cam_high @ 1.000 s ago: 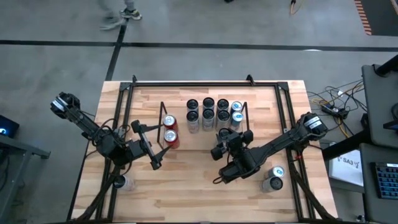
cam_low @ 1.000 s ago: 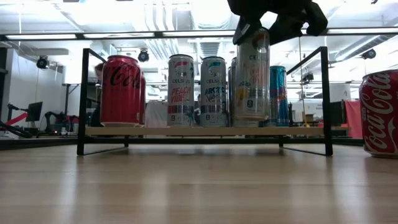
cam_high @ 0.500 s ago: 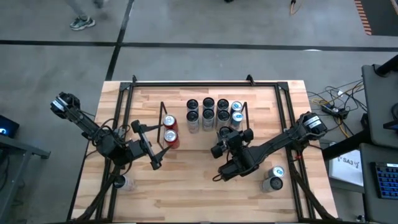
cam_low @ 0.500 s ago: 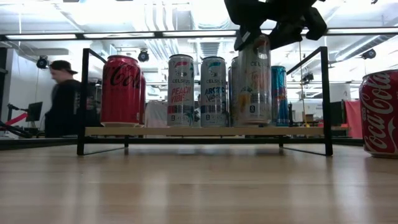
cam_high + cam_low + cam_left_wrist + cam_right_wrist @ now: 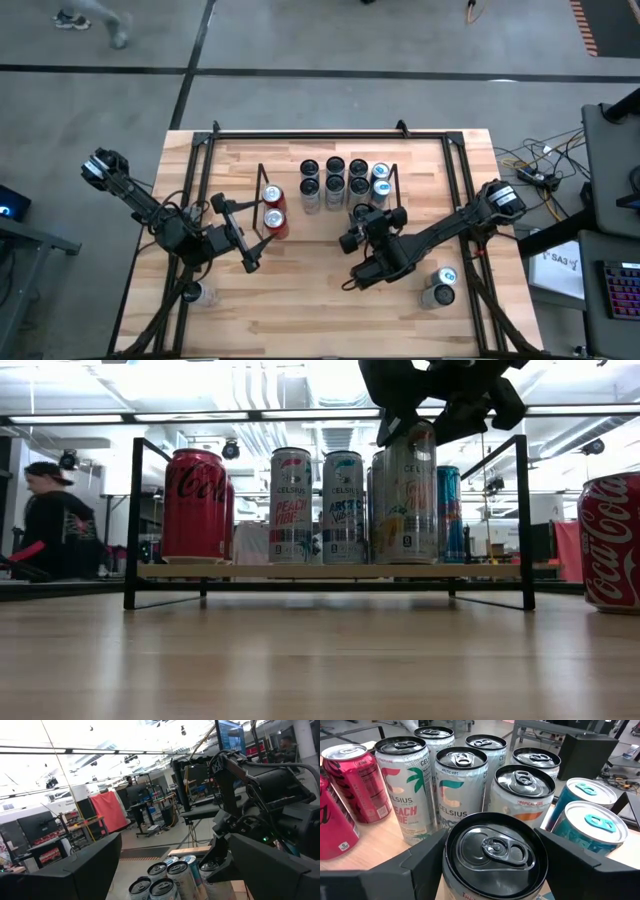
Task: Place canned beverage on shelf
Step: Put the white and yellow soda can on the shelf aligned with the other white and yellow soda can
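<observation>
The shelf [image 5: 250, 571], a wire-framed rack with a wood base, holds two red cans [image 5: 272, 208] at its left end. Several silver cans [image 5: 335, 180] and two teal-topped ones [image 5: 381, 180] stand at its right. My right gripper [image 5: 363, 224] is at the shelf's near right corner, opening around a tall silver can [image 5: 495, 850]. That can stands at the front of the silver rows [image 5: 405, 490]. My left gripper [image 5: 252, 236] hangs open above the table, just left of the red cans, with nothing between its fingers. My right gripper is loosening from the silver can's upper wall, just under the rim [image 5: 447, 857]. One finger is on each side. The fingers slant down from the table's near side. The can stands upright with its base on the shelf's wood board [image 5: 405, 563].
Two loose cans [image 5: 440, 285] lie on the table near the right front. Another can [image 5: 195, 293] is at the left front. A red cola can [image 5: 612, 540] stands right of the shelf. A black tubular frame [image 5: 330, 134] runs round the table. A person [image 5: 55, 520] is in the room behind.
My right gripper has sunk a little with the silver can. The can hung just above the shelf's board and now stands on it, upright. A person has walked through the room behind.
</observation>
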You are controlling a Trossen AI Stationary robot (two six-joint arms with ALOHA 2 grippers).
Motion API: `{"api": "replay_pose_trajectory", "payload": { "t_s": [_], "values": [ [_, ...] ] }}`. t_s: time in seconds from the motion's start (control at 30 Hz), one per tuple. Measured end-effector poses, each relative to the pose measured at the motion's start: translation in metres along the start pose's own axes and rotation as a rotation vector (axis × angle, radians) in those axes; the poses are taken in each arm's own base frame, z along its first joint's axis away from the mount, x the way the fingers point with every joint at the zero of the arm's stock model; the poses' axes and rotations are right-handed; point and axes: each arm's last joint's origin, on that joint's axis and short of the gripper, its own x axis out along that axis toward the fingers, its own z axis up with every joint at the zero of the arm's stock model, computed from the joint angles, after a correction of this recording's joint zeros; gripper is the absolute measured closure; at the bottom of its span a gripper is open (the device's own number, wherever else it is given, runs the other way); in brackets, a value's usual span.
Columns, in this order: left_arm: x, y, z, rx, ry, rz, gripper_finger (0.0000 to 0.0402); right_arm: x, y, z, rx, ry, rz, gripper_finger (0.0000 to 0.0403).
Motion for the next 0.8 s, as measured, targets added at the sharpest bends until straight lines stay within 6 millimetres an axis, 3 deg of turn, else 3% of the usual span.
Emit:
{"api": "replay_pose_trajectory", "payload": {
  "t_s": [0.8],
  "values": [
    [0.0001, 0.0001, 0.0001, 0.0, 0.0, 0.001, 0.0047, 0.0042, -0.0003, 0.0015, 0.008, 0.006, -0.011, 0.0082]
  ]
}}
